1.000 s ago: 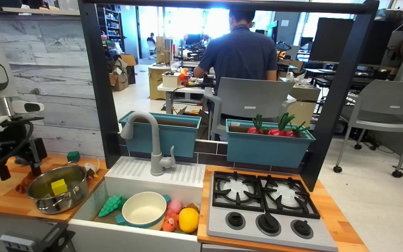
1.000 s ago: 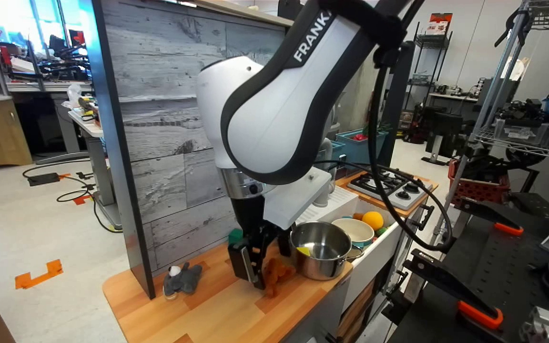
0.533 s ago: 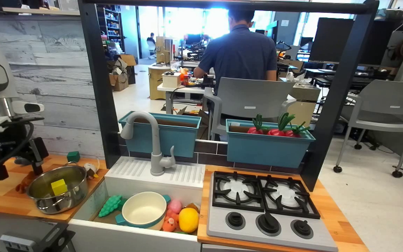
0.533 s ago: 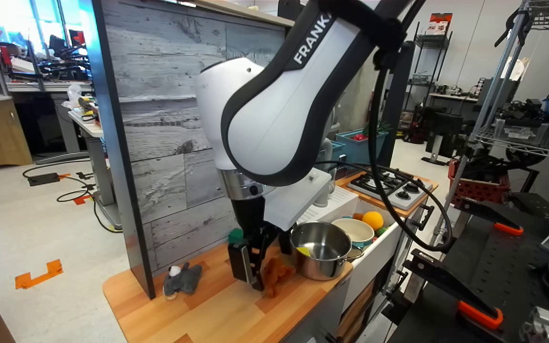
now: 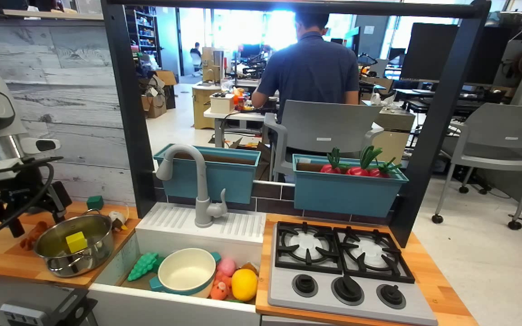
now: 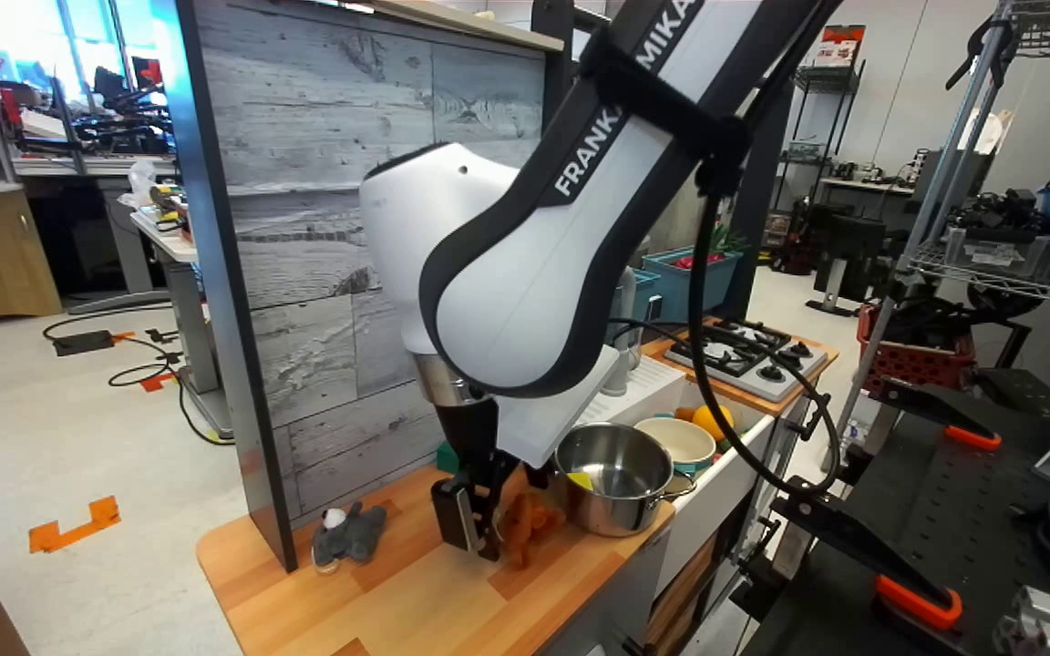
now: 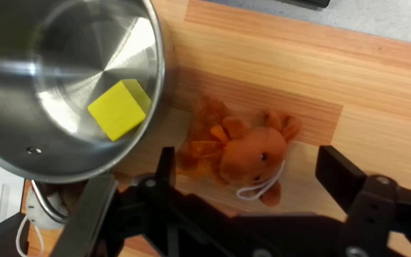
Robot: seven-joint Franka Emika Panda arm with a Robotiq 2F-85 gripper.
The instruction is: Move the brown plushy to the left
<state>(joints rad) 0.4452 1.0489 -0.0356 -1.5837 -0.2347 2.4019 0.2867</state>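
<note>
Brown is the plushy (image 7: pixel 253 153), and in the wrist view it lies on the wooden table (image 7: pixel 262 60), away from the table's edge. The gripper (image 7: pixel 250 164) is spread wide. The plushy shows between its two sides. Just beside the plushy stands a shiny pot (image 7: pixel 73 60) with a yellow block (image 7: pixel 120 109) in it. In an exterior view, a grey toy (image 6: pixel 356 536) lies near the table's left corner, well apart from the plushy. In an exterior view, a green block (image 5: pixel 94 202) sits by the table's back edge, and the pot partly hides the plushy.
</note>
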